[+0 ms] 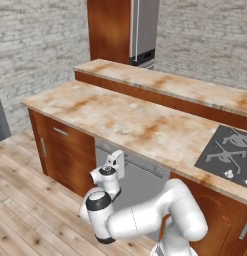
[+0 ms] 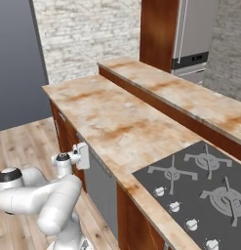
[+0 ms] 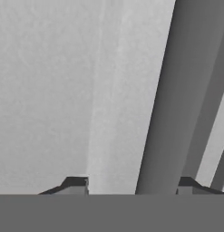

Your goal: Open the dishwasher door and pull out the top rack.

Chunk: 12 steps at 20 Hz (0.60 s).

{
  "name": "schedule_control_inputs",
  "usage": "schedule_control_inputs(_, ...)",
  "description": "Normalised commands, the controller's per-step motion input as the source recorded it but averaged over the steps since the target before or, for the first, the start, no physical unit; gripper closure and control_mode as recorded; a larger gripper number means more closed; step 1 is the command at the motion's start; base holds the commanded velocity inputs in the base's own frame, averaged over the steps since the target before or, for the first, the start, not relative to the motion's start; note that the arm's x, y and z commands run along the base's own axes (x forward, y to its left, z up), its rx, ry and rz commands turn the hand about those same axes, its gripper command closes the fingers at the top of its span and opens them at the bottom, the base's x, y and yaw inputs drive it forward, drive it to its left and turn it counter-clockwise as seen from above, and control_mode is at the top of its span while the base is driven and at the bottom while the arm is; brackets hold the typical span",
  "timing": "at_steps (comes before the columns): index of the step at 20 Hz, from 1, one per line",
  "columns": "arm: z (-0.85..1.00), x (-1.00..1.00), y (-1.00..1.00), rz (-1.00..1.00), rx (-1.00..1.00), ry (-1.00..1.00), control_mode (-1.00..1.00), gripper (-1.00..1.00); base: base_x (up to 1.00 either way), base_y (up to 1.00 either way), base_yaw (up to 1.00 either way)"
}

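Your gripper [image 3: 133, 186] sits open, its fingers either side of the bar handle [image 3: 177, 90] on the dishwasher door [image 3: 63, 90]; the bar slants up the frame's right, grip unconfirmed.

A marbled tan countertop [image 1: 130, 122] runs across the middle with a raised ledge [image 1: 160, 82] behind it, a black gas cooktop [image 2: 200, 188] sits at 4 o'clock, a steel fridge [image 2: 192, 36] at 1 o'clock, and reddish wood cabinets [image 1: 62, 152] at 8 o'clock over a plank floor [image 1: 25, 200].

Dishwasher door [image 1: 137, 182] half-hidden behind arm; handle [image 3: 174, 99] cropped at frame edges.
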Motion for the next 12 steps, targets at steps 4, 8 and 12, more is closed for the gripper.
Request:
schedule_control_inputs(4,-0.5,0.02,-0.03,-0.04,-0.05,-0.03,-1.0,1.0,0.0,0.0,0.0)
schedule_control_inputs(8,-0.46,-0.03,0.16,-0.04,-0.04,0.0,-1.0,1.0,0.0,0.0,0.0)
schedule_control_inputs(12,-0.39,-0.22,0.36,-0.02,0.0,0.0,-1.0,1.0,0.0,0.0,0.0)
